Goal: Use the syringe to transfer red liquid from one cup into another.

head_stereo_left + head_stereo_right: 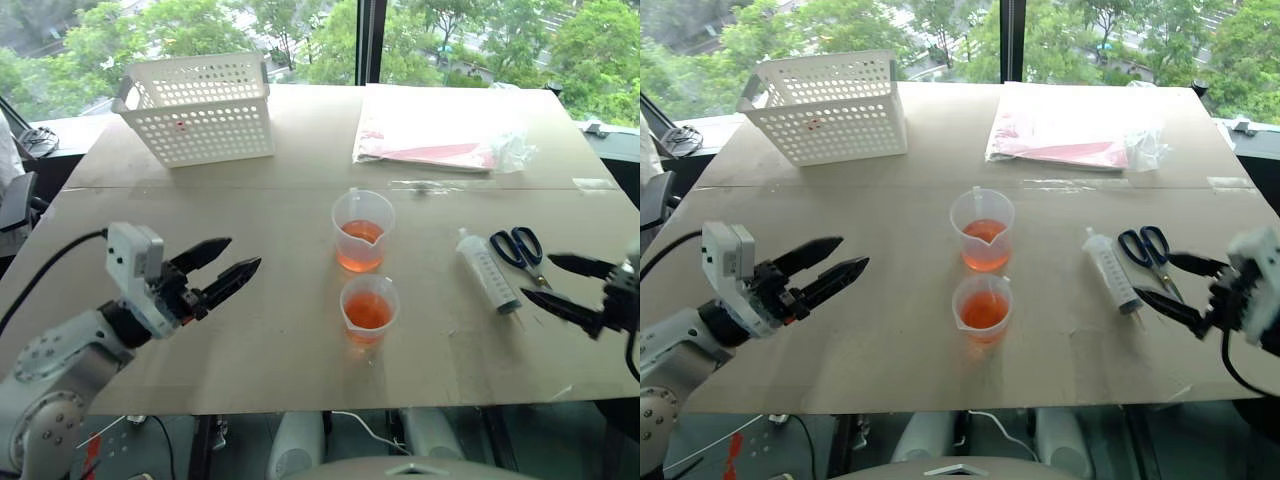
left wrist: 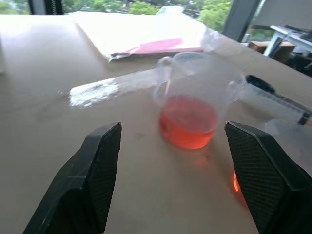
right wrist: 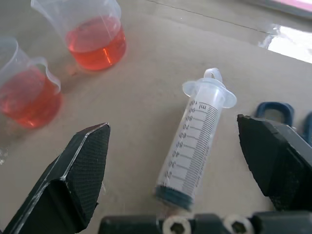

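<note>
Syringe (image 1: 488, 272) lay flat on table (image 1: 250, 330), just beside blue-handled scissors (image 1: 518, 250), right of both cups, touched by nothing. Taller spouted cup (image 1: 362, 230) stood mid-table, part full of red liquid (image 1: 360, 250). Shorter cup (image 1: 369, 309) stood just in front of it, also holding red liquid. Left gripper (image 1: 225, 265) hovered over table left of cups, fingers apart, empty. Right gripper (image 1: 565, 285) hung near syringe and scissors, fingers spread wide, empty. White basket (image 1: 200, 105) and plastic-wrapped packet (image 1: 440, 130) sat at far side.
</note>
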`<state>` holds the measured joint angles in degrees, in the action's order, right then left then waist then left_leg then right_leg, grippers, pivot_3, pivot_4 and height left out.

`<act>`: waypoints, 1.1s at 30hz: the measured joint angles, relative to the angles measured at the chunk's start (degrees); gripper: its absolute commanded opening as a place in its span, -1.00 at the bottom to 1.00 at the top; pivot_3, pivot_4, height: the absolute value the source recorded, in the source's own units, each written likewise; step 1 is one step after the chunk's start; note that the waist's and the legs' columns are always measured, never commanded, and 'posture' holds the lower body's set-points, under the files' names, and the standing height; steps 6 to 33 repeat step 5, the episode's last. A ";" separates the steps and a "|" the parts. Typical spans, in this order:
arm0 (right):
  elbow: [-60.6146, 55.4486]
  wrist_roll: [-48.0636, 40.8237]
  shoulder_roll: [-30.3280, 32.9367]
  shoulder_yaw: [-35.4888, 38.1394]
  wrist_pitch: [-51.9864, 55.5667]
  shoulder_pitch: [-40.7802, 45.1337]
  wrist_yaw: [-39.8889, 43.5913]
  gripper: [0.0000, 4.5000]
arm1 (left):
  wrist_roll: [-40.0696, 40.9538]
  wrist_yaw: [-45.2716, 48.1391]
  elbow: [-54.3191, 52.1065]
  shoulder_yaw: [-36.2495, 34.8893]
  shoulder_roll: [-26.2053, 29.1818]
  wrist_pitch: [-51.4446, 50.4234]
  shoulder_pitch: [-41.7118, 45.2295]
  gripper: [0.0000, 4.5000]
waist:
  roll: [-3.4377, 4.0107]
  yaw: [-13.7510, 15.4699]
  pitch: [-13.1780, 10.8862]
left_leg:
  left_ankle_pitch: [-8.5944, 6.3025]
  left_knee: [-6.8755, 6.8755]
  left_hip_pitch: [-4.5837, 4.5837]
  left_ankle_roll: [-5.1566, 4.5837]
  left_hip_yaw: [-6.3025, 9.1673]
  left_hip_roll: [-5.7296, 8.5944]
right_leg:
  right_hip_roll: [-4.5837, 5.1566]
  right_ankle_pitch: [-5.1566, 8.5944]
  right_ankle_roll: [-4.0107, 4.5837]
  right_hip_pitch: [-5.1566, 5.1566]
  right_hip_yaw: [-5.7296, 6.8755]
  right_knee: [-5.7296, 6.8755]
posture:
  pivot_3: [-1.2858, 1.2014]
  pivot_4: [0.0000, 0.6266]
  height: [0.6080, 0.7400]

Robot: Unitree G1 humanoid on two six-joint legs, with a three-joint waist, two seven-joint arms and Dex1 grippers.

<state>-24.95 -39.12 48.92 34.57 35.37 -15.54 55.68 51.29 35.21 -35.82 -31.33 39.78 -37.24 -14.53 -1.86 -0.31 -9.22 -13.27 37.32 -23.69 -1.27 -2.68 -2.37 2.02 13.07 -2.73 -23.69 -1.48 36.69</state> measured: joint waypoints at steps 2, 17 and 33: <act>0.60 1.78 -2.78 3.14 -6.29 -5.83 3.99 0.99 | -2.88 0.26 1.26 -0.56 -1.22 1.69 -3.92 0.52 | -0.01 -0.03 0.01 | 0.00 0.04 0.02 0.00 0.00 -0.04 | 0.01 0.00 -0.01 0.00 0.00 0.01 | 0.03 -0.52 1.00; 2.63 3.03 -4.73 5.83 -12.52 -11.12 8.77 0.99 | -5.25 2.22 2.34 -1.52 -1.35 4.10 -6.50 0.52 | 0.00 -0.09 0.06 | 0.00 0.08 0.08 0.01 0.05 -0.26 | 0.06 0.00 0.01 0.01 -0.02 0.02 | 0.03 -0.52 1.00; 2.63 3.03 -4.73 5.83 -12.52 -11.12 8.77 0.99 | -5.25 2.22 2.34 -1.52 -1.35 4.10 -6.50 0.52 | 0.00 -0.09 0.06 | 0.00 0.08 0.08 0.01 0.05 -0.26 | 0.06 0.00 0.01 0.01 -0.02 0.02 | 0.03 -0.52 1.00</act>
